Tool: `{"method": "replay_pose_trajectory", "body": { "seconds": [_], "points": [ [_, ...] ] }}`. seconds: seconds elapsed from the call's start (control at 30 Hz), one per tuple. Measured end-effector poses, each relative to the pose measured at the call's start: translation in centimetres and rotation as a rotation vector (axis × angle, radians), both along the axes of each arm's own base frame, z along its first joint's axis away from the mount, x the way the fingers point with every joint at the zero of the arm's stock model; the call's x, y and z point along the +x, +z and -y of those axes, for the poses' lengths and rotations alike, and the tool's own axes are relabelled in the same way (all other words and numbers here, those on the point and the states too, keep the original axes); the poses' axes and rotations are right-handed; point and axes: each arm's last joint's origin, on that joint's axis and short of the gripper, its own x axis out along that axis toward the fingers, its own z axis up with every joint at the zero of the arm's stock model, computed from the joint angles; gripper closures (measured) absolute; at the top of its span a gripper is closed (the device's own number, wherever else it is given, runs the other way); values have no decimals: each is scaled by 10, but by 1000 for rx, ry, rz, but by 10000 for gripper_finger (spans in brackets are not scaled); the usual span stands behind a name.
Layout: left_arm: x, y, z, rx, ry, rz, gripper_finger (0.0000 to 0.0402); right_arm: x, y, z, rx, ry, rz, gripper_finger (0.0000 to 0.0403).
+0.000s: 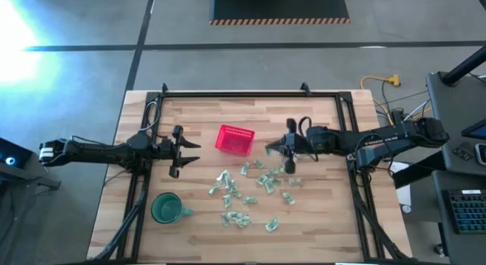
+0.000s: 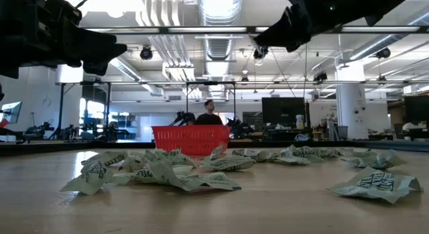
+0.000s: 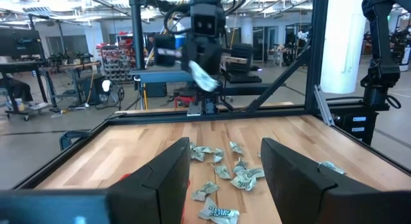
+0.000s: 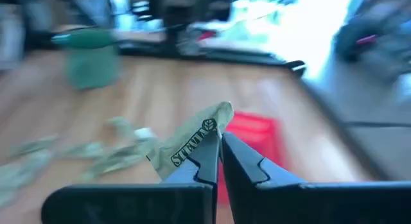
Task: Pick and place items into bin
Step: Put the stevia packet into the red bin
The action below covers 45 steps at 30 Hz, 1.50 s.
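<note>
Several pale green-and-white wrapped items point(image 1: 250, 193) lie scattered on the wooden table point(image 1: 152, 121) in front of the red mesh bin point(image 1: 235, 140); they also show in the low view point(image 2: 161, 170). My right gripper point(image 1: 272, 149) hangs above the table just right of the bin, shut on one item point(image 4: 192, 144). From the left wrist view this item point(image 3: 204, 76) shows high in that gripper. My left gripper point(image 1: 190, 153) waits open at the table's left, its fingers point(image 3: 173, 169) level and pointing at the pile. My right gripper pinches one crinkled item by an edge point(image 4: 209, 135) between its two fingertips. The fingers come from the table's right, slanting slightly down. The item sticks out to one side of the fingertips, lifted clear of the table.
A dark-green mug point(image 1: 167, 208) stands at the near left of the table. A black frame point(image 1: 235, 94) runs along the table's far edge and sides. A person point(image 2: 209, 113) sits in the room behind the bin.
</note>
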Motion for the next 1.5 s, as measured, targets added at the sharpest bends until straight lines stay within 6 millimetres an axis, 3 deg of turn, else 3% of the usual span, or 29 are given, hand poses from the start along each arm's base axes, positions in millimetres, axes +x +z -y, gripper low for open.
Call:
{"method": "replay_pose_trajectory", "body": {
  "seconds": [0.13,0.4,0.67,0.8,1.07,1.5],
  "points": [
    [0,0,0,0,0,0,226,0,1,3,-49,-90,9,394],
    [0,0,0,1,0,0,226,5,-6,5,-23,-106,15,394],
    [0,4,0,4,3,40,226,43,-49,15,-72,-131,48,394],
    [0,4,0,4,3,48,226,60,-73,32,-83,-222,43,394],
    [2,1,0,-1,3,18,226,93,-97,61,-15,-303,12,394],
    [6,-5,-2,-6,34,-34,226,100,-102,64,-70,-286,-40,385]
  ]
}}
